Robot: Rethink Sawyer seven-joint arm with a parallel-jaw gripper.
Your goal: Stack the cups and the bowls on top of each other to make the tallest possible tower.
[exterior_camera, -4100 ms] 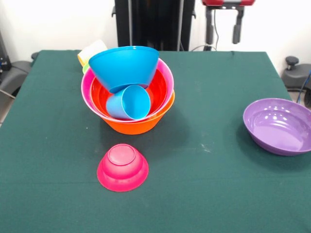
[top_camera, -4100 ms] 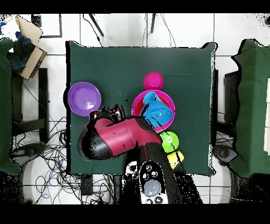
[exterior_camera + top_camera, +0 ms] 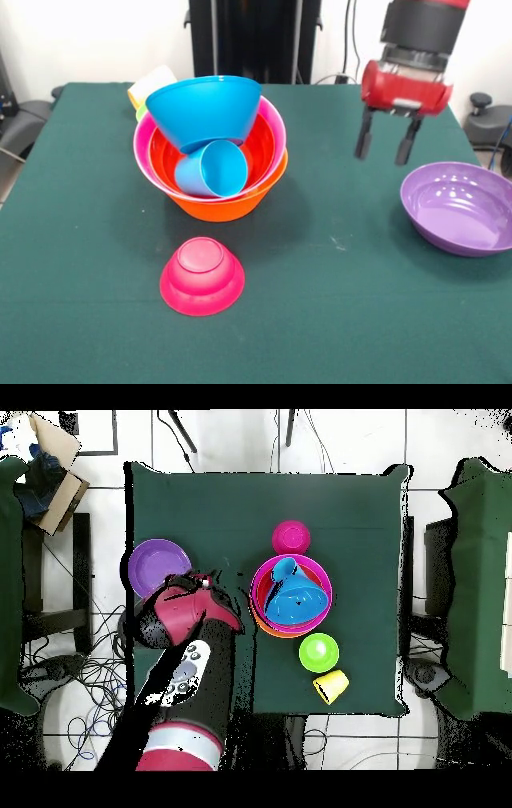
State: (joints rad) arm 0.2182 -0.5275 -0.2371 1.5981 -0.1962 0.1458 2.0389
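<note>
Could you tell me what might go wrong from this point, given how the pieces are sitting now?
1. The blue bowl sits tilted in the tower, propped on the light blue cup lying on its side; anything added could slide off.
2. The open tool hovers beside the purple bowl, which lies near the table edge; a poor rim grasp might push it off.

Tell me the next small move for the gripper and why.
Probably lower the gripper a little toward the near rim of the purple bowl. It hangs open and empty just above and beside that bowl, which sits alone, upright, apart from the tower. Taking its rim looks like the nearest useful grasp.
</note>
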